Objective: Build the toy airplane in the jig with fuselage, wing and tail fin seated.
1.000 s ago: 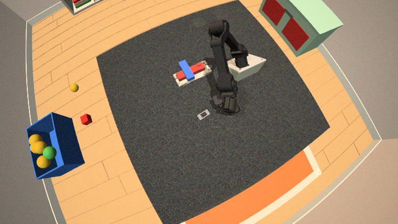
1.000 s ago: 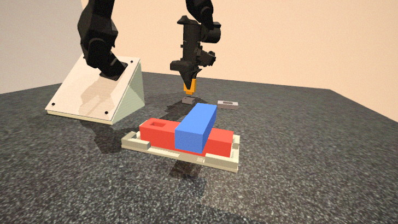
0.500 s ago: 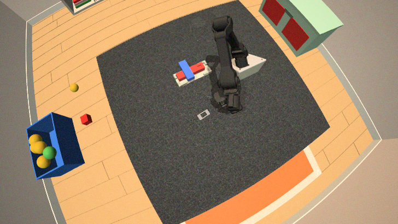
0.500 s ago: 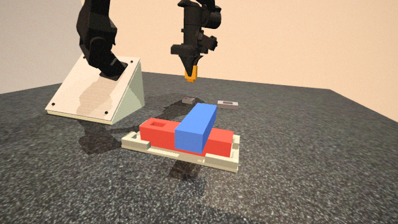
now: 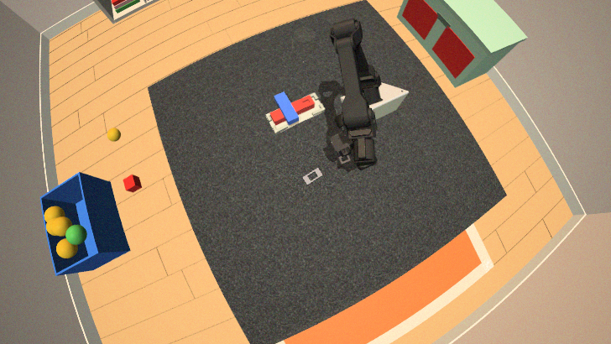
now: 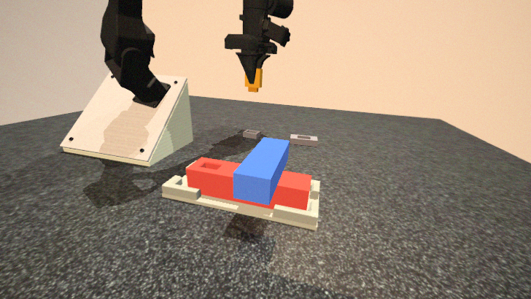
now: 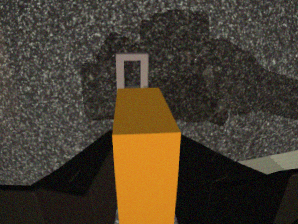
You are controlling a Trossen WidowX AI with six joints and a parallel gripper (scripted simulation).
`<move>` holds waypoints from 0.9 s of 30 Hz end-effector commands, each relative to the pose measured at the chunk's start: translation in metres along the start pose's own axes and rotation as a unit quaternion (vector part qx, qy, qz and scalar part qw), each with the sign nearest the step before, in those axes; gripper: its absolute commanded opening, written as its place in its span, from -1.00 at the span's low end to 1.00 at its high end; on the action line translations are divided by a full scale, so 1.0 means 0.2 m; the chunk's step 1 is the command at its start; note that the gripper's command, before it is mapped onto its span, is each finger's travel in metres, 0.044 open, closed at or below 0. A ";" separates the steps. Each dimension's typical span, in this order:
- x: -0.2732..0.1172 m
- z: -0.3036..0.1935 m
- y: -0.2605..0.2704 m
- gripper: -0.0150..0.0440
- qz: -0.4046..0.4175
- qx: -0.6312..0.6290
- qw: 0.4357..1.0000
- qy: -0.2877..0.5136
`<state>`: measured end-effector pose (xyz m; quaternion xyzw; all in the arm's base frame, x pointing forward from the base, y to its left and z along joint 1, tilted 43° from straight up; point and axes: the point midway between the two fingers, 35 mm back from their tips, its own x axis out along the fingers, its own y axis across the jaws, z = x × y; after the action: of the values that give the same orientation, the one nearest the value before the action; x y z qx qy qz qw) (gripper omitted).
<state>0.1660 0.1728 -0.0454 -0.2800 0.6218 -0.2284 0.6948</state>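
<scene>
The red fuselage (image 5: 305, 103) (image 6: 213, 185) lies in the cream cradle (image 6: 297, 216) and looks flat. The blue wing (image 5: 285, 107) (image 6: 260, 171) lies across the fuselage's top and appears down on it; its tab is hidden. The socket near the tail (image 6: 211, 165) is empty. My gripper (image 6: 252, 80) is shut on the orange tail fin (image 6: 259, 76) (image 7: 146, 175). It holds the fin upright in the air, with the tab pointing down, above and beyond the cradle in the exterior view.
A small grey holder (image 6: 250, 136) (image 7: 120, 72) is on the mat below the fin. A second grey holder (image 5: 318, 172) (image 6: 303, 142) lies beside it. The arm's sloped white base (image 5: 389, 106) (image 6: 92, 122) stands near the cradle's tail end.
</scene>
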 end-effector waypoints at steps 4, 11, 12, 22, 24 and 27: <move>-0.06 0.01 -0.01 -0.49 0.006 0.004 1.000 -0.001; -0.06 0.08 -0.10 -0.49 0.016 -0.003 1.000 0.000; -0.06 0.09 -0.11 -0.49 0.018 -0.004 1.000 0.001; -0.05 0.18 -0.25 -0.49 0.029 -0.012 0.999 0.001; -0.04 0.20 -0.28 -0.49 0.031 -0.011 0.999 0.000; -0.03 0.22 -0.32 -0.49 0.034 -0.008 0.999 0.000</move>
<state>0.2052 0.1430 -0.0016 -0.2669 0.6342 -0.2030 0.6967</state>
